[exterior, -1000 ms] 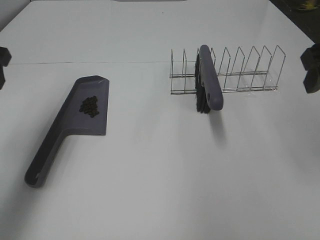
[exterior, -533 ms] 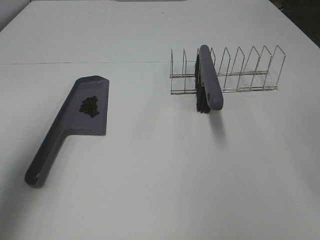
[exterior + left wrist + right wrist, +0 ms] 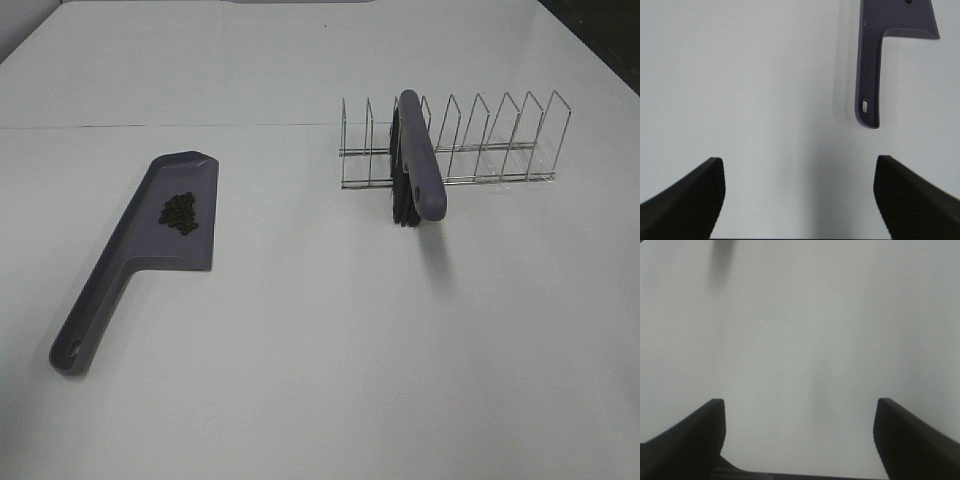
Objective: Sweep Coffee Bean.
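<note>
The small cluster of dark brown-black oval coffee beans (image 3: 180,213) sits in a tight heap on the pan of the flat grey-purple plastic dustpan (image 3: 150,248), towards the pan's far half and well inside its raised edges. Each bean is tiny, barely a speck against the pan, and the pile reads as one dark, bumpy patch with a few beans at its fringe.

The dustpan lies flat on the white table (image 3: 320,380), on the left side of the overhead view, its long handle running back towards the near edge with a small hanging hole at the tip.

Over on the right, the grey-purple handled brush with black bristles (image 3: 418,160) is parked in a silver wire rack of upright dividers (image 3: 470,140), slotted between two dividers, its handle leaning out towards the front and the bristles hanging below.

The left gripper (image 3: 800,200) shows two dark fingers spread wide apart with only bare table between them, and the dustpan's handle lies ahead of it. The right gripper (image 3: 800,440) has its fingers just as wide, with plain white tabletop between them. Neither gripper shows in the overhead view.
</note>
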### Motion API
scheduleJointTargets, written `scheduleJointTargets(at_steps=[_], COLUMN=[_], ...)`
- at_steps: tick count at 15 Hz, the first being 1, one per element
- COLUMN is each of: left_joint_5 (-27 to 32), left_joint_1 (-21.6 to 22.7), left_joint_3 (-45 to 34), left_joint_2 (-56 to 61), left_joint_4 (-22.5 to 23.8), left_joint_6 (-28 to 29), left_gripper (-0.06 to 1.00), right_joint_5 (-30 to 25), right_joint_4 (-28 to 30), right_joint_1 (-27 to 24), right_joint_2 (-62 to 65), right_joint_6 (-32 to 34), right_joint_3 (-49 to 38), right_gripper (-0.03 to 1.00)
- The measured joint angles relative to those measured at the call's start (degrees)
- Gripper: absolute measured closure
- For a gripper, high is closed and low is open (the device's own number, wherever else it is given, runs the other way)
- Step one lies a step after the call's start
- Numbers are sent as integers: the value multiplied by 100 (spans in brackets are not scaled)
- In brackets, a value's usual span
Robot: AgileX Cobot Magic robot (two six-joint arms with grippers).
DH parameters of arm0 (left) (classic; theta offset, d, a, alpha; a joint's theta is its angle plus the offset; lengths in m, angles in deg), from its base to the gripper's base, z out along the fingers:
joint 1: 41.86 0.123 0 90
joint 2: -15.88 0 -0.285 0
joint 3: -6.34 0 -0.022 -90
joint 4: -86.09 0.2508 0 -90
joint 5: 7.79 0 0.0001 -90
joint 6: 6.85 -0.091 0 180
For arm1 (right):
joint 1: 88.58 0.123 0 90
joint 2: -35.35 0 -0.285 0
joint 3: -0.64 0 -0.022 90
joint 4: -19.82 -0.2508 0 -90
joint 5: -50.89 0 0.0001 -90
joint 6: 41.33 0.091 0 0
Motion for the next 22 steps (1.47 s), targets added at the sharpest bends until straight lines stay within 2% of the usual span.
scheduleJointTargets(at_steps=[8,12,16,17,22], left_joint_5=[424,470,470,470,493], left_joint_1=[0,0,0,0,0], left_joint_3=[-837,-900,-900,-900,-900], left_joint_2=[1879,2424,3272,3908,4526], left_joint_4=[23,11,17,63,413], left_joint_6=[-86,-315,-344,-344,-350], left_gripper=[19,19,19,19,19], right_joint_5=[-109,-132,-659,-1020,-974], right_joint_4=[-264,-309,-418,-498,-556], right_joint_1=[0,0,0,0,0], right_joint_2=[1599,1811,1811,1811,1977], right_joint_6=[0,0,-126,-223,-264], right_joint_3=[-957,-957,-945,-945,-957], right_gripper=[20,20,20,20,20])
